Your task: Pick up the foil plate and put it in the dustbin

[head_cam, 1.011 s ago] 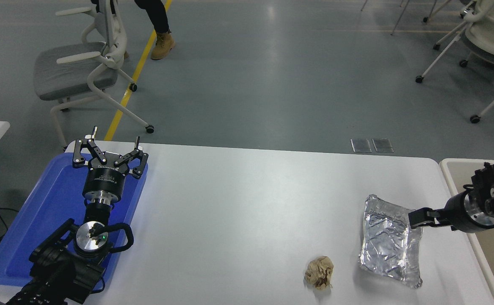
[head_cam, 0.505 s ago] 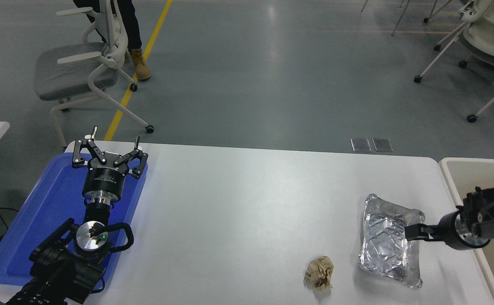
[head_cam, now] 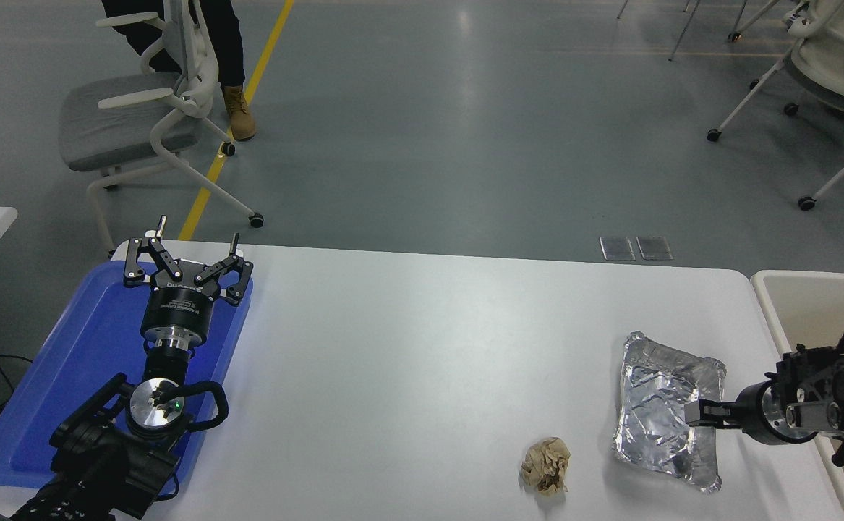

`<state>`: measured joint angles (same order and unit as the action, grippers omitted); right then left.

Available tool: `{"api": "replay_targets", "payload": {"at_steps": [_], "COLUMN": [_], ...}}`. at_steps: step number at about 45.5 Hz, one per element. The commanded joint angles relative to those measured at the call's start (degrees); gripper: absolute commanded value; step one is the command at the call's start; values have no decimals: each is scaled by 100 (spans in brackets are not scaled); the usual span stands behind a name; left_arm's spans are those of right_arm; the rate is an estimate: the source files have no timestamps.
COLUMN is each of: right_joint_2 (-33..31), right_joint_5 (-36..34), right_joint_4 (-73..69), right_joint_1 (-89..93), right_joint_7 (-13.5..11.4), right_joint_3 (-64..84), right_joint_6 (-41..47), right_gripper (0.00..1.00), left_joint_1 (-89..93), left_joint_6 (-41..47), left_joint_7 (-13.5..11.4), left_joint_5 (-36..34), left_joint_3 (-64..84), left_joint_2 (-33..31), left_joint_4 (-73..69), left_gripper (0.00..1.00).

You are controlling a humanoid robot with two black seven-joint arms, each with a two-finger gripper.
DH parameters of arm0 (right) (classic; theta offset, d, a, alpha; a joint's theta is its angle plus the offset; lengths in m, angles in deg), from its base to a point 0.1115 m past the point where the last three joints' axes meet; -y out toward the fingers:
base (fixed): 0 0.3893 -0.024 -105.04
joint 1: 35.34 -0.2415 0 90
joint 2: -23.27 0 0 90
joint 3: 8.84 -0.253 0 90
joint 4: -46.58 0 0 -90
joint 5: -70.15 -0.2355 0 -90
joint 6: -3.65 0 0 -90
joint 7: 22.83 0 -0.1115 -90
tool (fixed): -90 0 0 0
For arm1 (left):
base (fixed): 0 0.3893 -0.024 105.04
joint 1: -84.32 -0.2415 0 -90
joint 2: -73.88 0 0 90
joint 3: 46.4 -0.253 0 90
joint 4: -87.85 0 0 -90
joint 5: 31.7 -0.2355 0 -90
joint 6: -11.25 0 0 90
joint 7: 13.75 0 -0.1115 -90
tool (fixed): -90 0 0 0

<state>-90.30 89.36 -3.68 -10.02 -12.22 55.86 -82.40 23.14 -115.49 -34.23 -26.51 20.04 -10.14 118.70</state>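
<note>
One foil plate (head_cam: 664, 412) lies flat on the white table (head_cam: 407, 362), at about four o'clock from the table's middle. At its three o'clock edge sits the right gripper (head_cam: 696, 415); whether it is clenched cannot be told. Farther toward three o'clock stands the dustbin (head_cam: 772, 307). A crumpled paper ball (head_cam: 545, 465) rests at the plate's eight o'clock

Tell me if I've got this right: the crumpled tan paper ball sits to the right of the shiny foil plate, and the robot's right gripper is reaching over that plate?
Not quite. In the head view the crumpled tan paper ball lies to the left of the foil plate, not the right. The rest holds: the right gripper reaches over the plate's right side.
</note>
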Motion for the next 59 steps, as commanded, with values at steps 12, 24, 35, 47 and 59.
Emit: {"api": "replay_targets", "payload": {"at_steps": [12, 24, 35, 47, 59], "right_joint_2": [27, -8, -482, -1387, -1985], "right_joint_5": [13, 21, 127, 1005, 1138], "right_joint_4": [51, -11, -230, -1548, -2506], "right_joint_1": [157, 34, -484, -1819, -3427], "right_joint_7": [2, 11, 64, 20, -7], "right_joint_3": [-204, -230, -195, -116, 16], "right_joint_6": [-131, -149, -8, 158, 1265], "right_gripper": [0, 0, 0, 0, 0], "left_joint_1": [0, 0, 0, 0, 0], "left_joint_6": [0, 0, 0, 0, -9], "left_joint_7": [0, 0, 0, 9, 9], "left_joint_5": [0, 0, 0, 0, 0], "left_joint_3": [0, 0, 0, 0, 0], "left_joint_2": [0, 0, 0, 0, 0], "left_joint_4": [0, 0, 0, 0, 0], "left_gripper": [100, 100, 100, 100, 100]}}
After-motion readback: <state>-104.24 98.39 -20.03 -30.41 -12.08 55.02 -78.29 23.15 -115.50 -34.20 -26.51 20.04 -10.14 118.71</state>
